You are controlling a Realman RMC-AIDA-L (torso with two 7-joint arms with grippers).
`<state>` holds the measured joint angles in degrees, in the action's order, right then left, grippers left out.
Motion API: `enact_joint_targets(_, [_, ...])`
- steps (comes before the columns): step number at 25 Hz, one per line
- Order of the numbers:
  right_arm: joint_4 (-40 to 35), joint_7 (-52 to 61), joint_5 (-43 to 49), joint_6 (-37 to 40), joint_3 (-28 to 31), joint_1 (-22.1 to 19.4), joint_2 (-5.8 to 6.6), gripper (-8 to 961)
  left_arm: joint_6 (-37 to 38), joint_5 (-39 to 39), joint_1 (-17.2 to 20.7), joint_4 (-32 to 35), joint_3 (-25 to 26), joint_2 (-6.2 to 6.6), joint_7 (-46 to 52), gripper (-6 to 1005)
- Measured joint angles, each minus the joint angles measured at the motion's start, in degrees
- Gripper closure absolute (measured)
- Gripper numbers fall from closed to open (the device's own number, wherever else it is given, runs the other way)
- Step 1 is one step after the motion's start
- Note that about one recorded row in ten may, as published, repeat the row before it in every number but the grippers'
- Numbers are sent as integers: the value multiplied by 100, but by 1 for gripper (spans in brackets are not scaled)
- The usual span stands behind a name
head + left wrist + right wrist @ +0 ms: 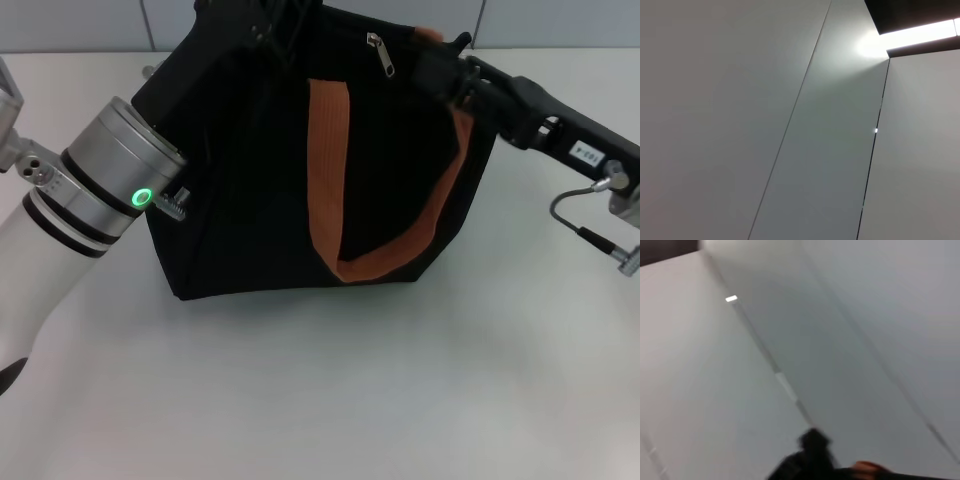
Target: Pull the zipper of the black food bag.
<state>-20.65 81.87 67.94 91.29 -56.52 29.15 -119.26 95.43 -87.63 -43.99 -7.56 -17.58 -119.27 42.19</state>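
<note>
The black food bag [250, 200] stands in the middle of the white table, with an orange-brown handle strap [325, 160] hanging down its front. The zipper [380, 53], a small silver pull tab, lies on the bag's top edge, and neither gripper touches it. My left gripper [265, 28] is at the bag's top left corner, dark against the fabric. My right gripper [443, 58] is at the bag's top right corner, next to a bit of orange strap [430, 35]. The right wrist view shows a dark edge of the bag [812, 455] with some orange strap [865, 467].
The white table [350, 400] stretches in front of the bag. A grey panelled wall [560, 22] stands behind it. My left forearm [95, 190] crosses the table's left side and my right forearm [570, 130] its right side. The left wrist view shows only panels and a lamp [920, 32].
</note>
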Motion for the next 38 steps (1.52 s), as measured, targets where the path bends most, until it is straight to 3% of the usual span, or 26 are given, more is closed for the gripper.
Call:
enact_joint_targets(5, [82,605,39,-414,48,35,18,351,0,0,-29,-46,0,0,0,823])
enact_joint_targets(18, [130,657,66,-752,-285,515,-4,352,5,-1,-48,-61,0,0,-9,820])
enact_joint_targets(38, [123,674,72,-734,-517,544,5,351,1,-10,-60,-61,0,0,-18,817])
